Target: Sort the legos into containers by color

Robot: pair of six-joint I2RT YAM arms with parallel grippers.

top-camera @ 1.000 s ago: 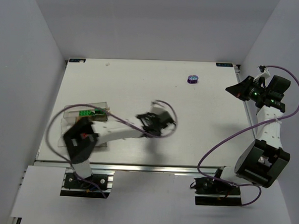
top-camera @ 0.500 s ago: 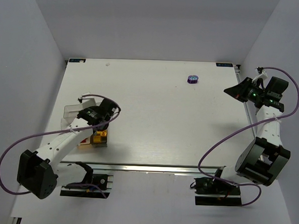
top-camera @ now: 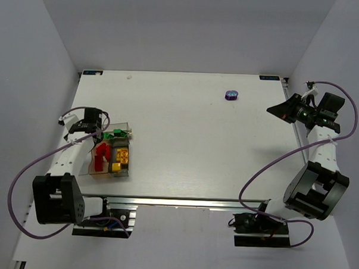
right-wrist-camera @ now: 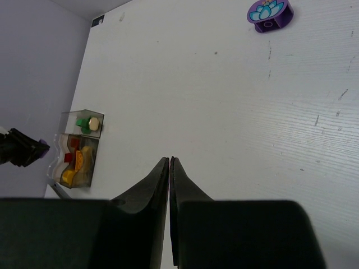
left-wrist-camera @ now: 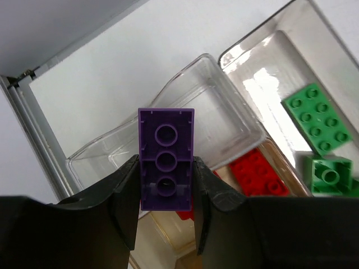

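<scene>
White table (top-camera: 185, 135) boxed by plain pale walls (top-camera: 172, 27).

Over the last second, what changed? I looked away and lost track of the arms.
The left gripper swung from mid-table, leftward across the joined clear plastic containers, and now hangs over their left edge, clamping a purple rectangular plastic brick. The shut right gripper and the round purple flower-printed piece stayed put.

The black two-finger right gripper (right-wrist-camera: 169, 161) is hanging, jaws pressed together, above the white table (right-wrist-camera: 213, 101). A round purple flower-printed piece (right-wrist-camera: 270, 13) is lying top right. Joined clear plastic bins (right-wrist-camera: 73, 115) are holding green, red and yellow bricks (right-wrist-camera: 71, 158) at left.
</scene>
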